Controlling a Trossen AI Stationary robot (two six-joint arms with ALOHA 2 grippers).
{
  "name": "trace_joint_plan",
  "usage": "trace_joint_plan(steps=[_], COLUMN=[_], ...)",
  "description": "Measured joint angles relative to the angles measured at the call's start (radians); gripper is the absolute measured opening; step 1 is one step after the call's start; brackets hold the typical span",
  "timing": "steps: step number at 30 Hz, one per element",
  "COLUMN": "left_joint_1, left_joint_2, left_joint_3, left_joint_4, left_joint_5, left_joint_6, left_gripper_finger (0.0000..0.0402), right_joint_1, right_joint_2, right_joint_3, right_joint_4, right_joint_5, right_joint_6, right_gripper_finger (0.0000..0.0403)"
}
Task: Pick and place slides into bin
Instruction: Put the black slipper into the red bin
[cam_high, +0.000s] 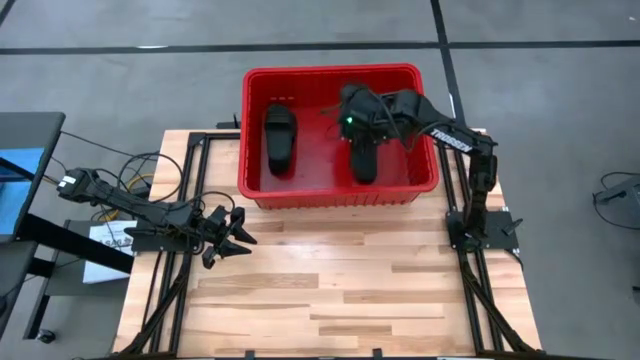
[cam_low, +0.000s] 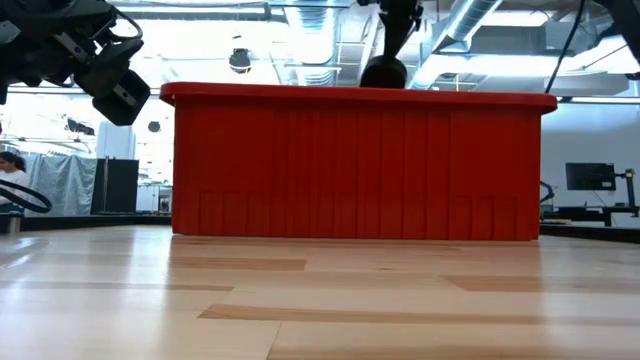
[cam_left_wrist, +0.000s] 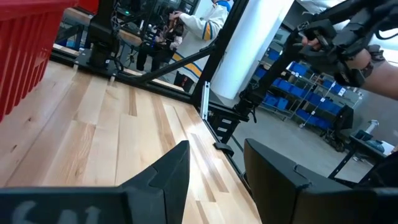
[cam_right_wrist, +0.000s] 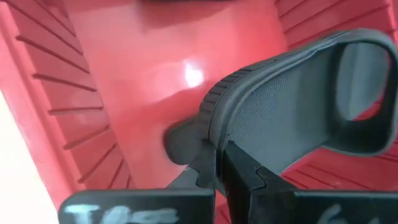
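Looking down on the wooden surface (cam_high: 330, 290), I take the red bin (cam_high: 255, 185) as my landmark; it sits at the far edge, its long front wall facing the open planks. From table height that wall (cam_low: 355, 165) fills most of what I see.

My right arm reaches over the bin's right rim, and its right claw (cam_high: 358, 125) hangs inside the bin's right half, clenched on a black slide (cam_high: 364, 160). Through the right wrist camera I see the fingers (cam_right_wrist: 239, 171) pinched together on the slide's sole edge (cam_right_wrist: 273, 106), with the strap arching away and the bin's red floor (cam_right_wrist: 143, 81) below it. Whether the slide's far end touches that floor, I cannot tell.

A second slide (cam_high: 279, 138) lies flat on the floor in the bin's left half, well apart from the held one.

My left claw (cam_high: 232, 236) waits in front of the bin's left corner, above bare planks, fingers (cam_left_wrist: 165, 177) spread and holding nothing.
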Motion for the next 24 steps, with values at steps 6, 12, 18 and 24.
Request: trace_joint_plan(steps=[6,12,18,24], left_joint_1=[0.000,0.000,0.000,0.000], left_joint_2=[0.000,0.000,0.000,0.000], left_joint_3=[0.000,0.000,0.000,0.000], left_joint_4=[0.000,0.001,0.001,0.001], left_joint_5=[-0.001,-0.001,-0.002,-0.002], left_joint_6=[0.000,0.002,0.009,0.009], left_gripper_finger=[0.0142,0.0142,0.0142,0.0142], right_joint_1=[-0.067,-0.112,-0.136,-0.157], right_joint_2=[0.000,0.009,0.015,0.017], right_joint_3=[0.000,0.000,-0.034,-0.137], right_joint_4=[0.000,-0.001,0.001,0.001], right_joint_5=[-0.036,-0.101,-0.144,-0.163], right_joint_6=[-0.039,-0.102,-0.148,-0.160], right_gripper_finger=[0.0000,0.0000,0.0000,0.0000])
